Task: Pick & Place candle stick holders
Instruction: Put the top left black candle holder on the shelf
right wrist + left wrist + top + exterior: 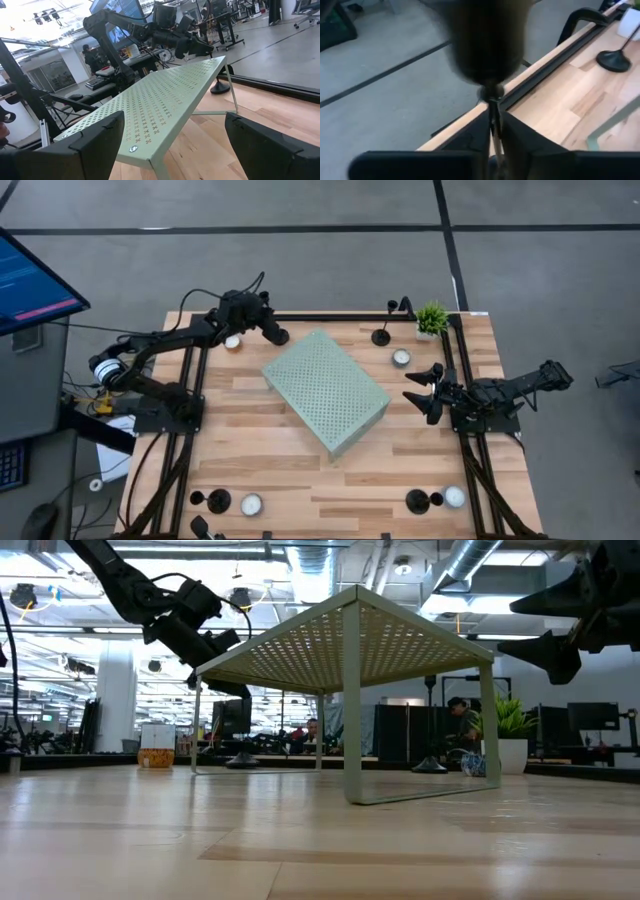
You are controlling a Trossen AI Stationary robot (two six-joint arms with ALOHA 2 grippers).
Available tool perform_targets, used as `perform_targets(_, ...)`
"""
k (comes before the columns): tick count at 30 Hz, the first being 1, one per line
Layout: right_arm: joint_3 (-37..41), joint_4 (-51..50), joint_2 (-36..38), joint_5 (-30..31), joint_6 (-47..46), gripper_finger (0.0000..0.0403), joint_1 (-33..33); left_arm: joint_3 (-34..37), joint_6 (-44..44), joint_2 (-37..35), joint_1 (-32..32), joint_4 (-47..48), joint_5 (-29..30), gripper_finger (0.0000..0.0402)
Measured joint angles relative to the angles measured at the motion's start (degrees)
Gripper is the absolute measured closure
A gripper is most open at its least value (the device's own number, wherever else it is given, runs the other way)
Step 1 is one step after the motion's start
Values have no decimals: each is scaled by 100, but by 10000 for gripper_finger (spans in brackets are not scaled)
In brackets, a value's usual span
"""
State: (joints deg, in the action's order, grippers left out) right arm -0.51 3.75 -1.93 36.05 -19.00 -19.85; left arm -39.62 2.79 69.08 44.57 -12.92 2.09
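High view: the left hand (279,335) is raised near the far-left corner of the green perforated rack (326,391), and in the left wrist view it is clenched on the thin stem of a candle stick holder (490,45). Another holder (381,336) is seen standing on the desk (250,450) at the far edge, near the potted plant (432,318). The right hand (421,392) is held released beside the rack's right side.
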Motion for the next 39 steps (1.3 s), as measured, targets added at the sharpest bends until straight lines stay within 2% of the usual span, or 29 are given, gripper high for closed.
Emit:
perform_targets(2,0,2,0,0,0,67,-1,0,4,0,3,1,17,388)
perform_targets(7,0,0,0,0,0,67,0,0,30,-22,3,-1,24,388)
perform_targets(13,0,-1,0,0,3,67,2,-101,-24,-402,-123,-1,31,388)
perform_targets(18,0,-1,0,0,4,67,27,-633,-17,-796,-348,73,230,388)
perform_targets(23,0,-1,0,2,4,67,158,-1483,118,-975,-576,822,455,388)
perform_targets(32,0,-1,0,0,4,67,394,-2608,103,-739,-1568,1438,391,388)
perform_targets(39,0,-1,0,1,0,67,467,-2892,-29,-384,-2490,1526,390,388)
